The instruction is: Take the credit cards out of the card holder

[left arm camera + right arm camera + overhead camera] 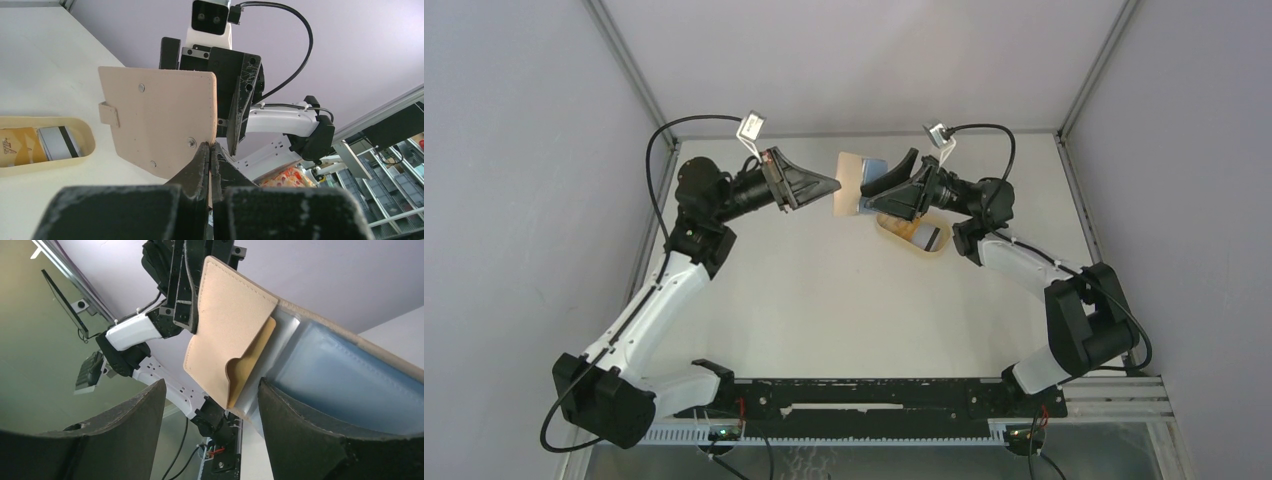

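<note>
The card holder (854, 172) is held open above the far bench (824, 300), its left edge pinched in the tightly closed left pincer (210, 148). The right pincer (892, 190) is spread wide and empty. It faces the inner pockets from the right, nearest the blue card (340, 385).

bright even light, soft shadows; wrist views blurred at near edges

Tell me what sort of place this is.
Probably a robotics lab test cell: a white table walled by plain grey panels, the left arm and right arm bolted at its edge, and storage shelving beyond.
</note>
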Robot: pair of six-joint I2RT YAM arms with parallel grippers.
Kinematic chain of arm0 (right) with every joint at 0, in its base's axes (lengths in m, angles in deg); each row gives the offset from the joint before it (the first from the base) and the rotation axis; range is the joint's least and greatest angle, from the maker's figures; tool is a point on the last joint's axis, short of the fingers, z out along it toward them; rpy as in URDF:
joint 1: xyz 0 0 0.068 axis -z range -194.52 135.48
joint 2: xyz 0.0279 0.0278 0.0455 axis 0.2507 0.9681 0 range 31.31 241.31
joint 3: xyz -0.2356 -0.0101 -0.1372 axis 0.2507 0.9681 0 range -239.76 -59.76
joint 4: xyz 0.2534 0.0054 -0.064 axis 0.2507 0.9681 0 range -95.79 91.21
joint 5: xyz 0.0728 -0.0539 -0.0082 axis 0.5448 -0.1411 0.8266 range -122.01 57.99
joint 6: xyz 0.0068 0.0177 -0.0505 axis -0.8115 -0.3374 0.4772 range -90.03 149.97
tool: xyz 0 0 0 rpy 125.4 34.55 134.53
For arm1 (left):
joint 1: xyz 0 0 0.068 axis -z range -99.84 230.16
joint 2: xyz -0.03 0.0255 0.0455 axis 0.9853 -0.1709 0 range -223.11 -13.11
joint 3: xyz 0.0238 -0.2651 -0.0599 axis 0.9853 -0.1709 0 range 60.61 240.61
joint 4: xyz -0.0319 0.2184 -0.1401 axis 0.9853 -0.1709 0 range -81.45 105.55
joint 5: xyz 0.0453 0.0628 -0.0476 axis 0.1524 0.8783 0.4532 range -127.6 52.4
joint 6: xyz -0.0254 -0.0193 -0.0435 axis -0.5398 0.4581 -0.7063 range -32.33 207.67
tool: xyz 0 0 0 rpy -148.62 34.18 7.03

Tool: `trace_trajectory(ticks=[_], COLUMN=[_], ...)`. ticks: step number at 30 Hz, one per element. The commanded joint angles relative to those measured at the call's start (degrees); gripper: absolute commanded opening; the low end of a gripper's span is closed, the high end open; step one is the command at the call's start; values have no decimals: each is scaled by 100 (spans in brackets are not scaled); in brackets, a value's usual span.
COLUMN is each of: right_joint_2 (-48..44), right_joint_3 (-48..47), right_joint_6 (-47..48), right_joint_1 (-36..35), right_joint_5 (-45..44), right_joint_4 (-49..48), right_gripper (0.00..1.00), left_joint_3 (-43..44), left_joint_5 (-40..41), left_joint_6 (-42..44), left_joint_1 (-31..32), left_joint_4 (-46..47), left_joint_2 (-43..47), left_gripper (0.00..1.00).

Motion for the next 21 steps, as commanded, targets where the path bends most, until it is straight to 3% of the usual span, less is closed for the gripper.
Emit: trace_trajectory(ticks=[1,14,21], right_joint_2=[-53,147,52], right_joint_3=[-244,-419,-460], right_joint_6=[-174,-533,-578], right_joint_1=[-43,-42,-36], right_joint_5=[11,17,47], right_joint_4=[-493,-875,-887], right_gripper=[75,70,57], left_joint_3=[-91,-146,-242], left_joint_5=[-104,-112,-20], left_joint_6=[-70,-111,80], left_joint_1=[10,10,10], left_joint_4=[269,298,-10], left_joint_2=[198,215,275], left_gripper=[0,0,0])
